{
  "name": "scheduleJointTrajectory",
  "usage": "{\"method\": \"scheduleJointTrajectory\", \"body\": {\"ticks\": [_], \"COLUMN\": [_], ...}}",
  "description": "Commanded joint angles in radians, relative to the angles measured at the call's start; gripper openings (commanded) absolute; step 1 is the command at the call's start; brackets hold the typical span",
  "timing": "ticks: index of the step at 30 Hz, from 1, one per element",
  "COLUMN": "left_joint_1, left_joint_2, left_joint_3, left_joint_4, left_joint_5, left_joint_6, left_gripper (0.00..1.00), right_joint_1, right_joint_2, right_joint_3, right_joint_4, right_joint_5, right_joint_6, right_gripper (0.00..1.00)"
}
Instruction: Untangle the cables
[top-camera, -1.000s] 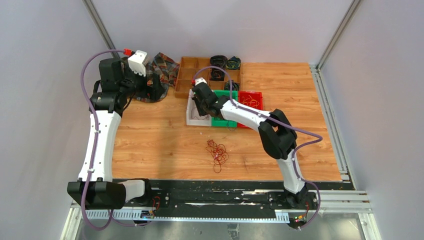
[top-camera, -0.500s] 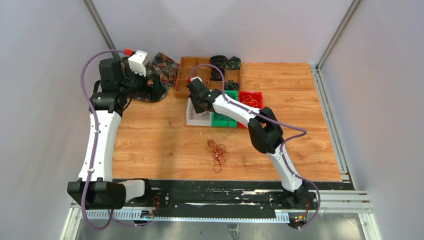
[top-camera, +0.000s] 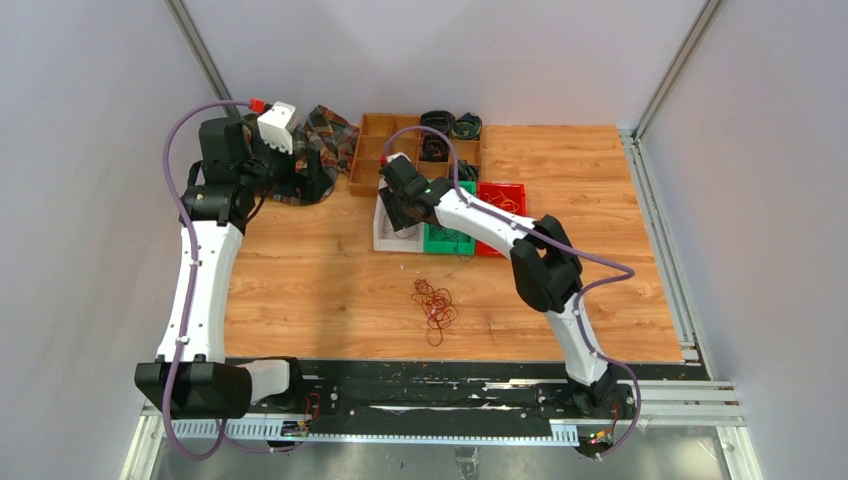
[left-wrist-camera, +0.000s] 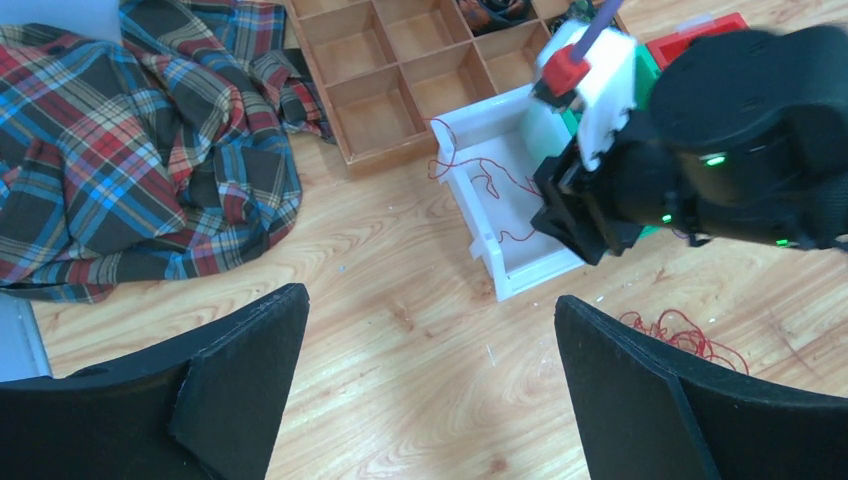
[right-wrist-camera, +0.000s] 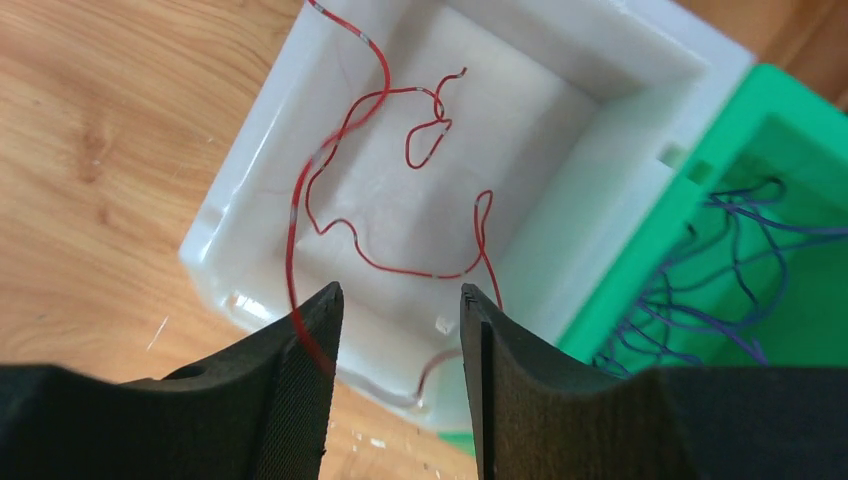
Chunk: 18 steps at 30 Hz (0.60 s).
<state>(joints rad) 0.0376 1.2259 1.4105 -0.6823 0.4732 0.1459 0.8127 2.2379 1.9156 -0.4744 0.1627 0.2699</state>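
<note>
The cables (top-camera: 434, 304), a red tangle, lie loose mid-worktop (top-camera: 300, 280), toward 6 o'clock. Beyond, at 12 o'clock, the right gripper (right-wrist-camera: 400, 310) hangs over the white bin (right-wrist-camera: 245, 170), jaws parted. One red strand (right-wrist-camera: 293, 215) lies inside and trails over the rim, apparently sorted by colour, since purple strands (right-wrist-camera: 720, 290) fill the green bin (right-wrist-camera: 790, 130). At 10 o'clock the left gripper (left-wrist-camera: 430, 330) hovers spread wide beside the plaid cloth (left-wrist-camera: 130, 150).

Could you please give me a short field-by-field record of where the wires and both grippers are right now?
right gripper: open, over the white plastic bin
white bin: one loose red wire, an end draped over the rim
green plastic bin: thin purple wires
wooden table: tangled red wire bundle, untouched
left gripper: open, empty, above the table
</note>
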Motion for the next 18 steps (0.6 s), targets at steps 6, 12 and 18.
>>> {"method": "scheduleJointTrajectory", "body": {"ticks": [6,12,18], "left_joint_1": [0.009,0.010,0.013], "left_joint_2": [-0.020,-0.020,-0.020], "left_joint_3": [-0.021,-0.023,-0.024], "left_joint_4": [0.021,0.015,0.010], "left_joint_5": [0.014,0.005,-0.004], "left_joint_6": [0.017,0.031,0.053], "left_gripper": [0.98,0.98,0.98], "right_joint_1": [-0.038,-0.062,-0.081], "right_joint_2": [-0.172,-0.066,0.014], "right_joint_3": [-0.020,0.151,0.221], "right_joint_4": [0.084,0.053,0.002], "right_joint_5": [-0.057,-0.138,-0.266], "right_joint_6": [0.015,-0.115,-0.147], "right_gripper": [0.51,0.52,0.50]}}
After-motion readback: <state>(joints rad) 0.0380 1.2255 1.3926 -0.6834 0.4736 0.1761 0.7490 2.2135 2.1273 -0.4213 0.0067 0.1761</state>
